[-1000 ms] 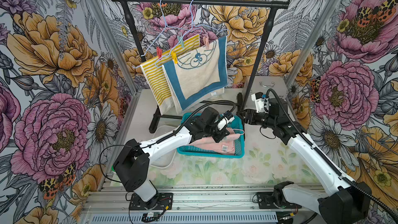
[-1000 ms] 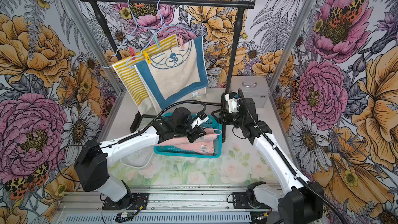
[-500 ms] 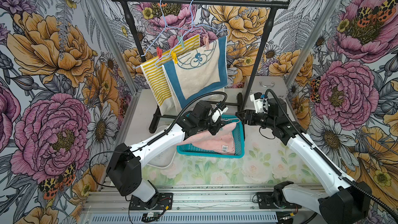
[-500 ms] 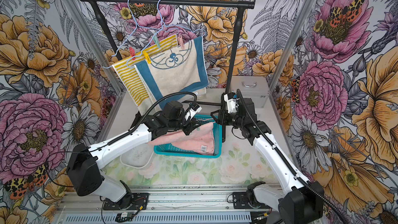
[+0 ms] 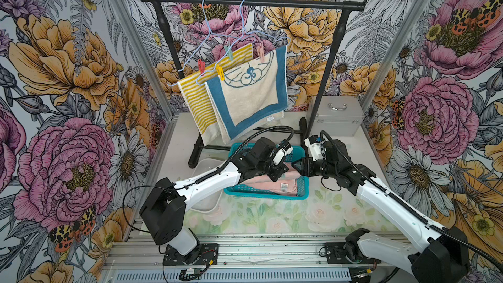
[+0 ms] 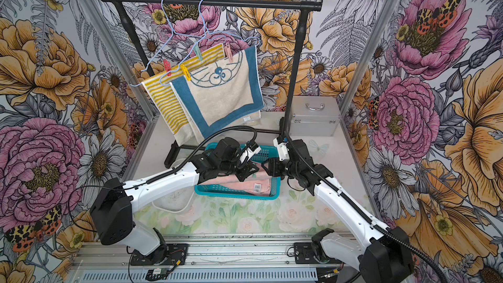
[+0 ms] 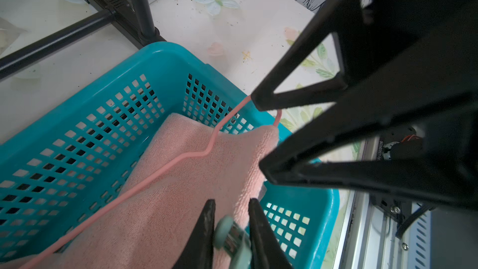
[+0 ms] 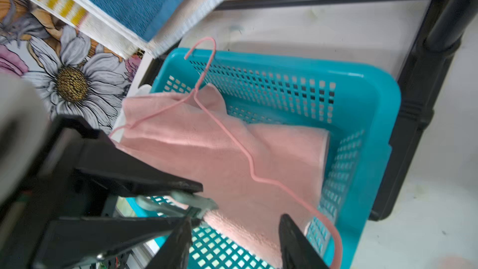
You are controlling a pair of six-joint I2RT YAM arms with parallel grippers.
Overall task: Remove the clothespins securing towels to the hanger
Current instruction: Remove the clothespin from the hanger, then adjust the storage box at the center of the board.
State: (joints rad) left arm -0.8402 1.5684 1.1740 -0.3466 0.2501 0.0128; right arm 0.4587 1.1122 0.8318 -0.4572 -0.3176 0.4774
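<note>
Left gripper (image 7: 232, 207) clamps mint clothespin (image 7: 230, 238); right gripper (image 5: 296, 166), at three o'clock, gapes empty. Hasty pull could drag pink towel (image 7: 181, 190) along.

Floral wallpaper walls (image 5: 68, 77), floral tabletop (image 5: 258, 213), silver case (image 5: 334, 121) behind.

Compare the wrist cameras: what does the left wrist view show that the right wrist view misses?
Left wrist only: a butterfly print on the table cover. Right wrist only: the hanging blue-bordered towel, the striped towel and the pink hanger's hook. Both: the teal basket, the pink towel, and the mint clothespin gripped in the left pincer.
</note>
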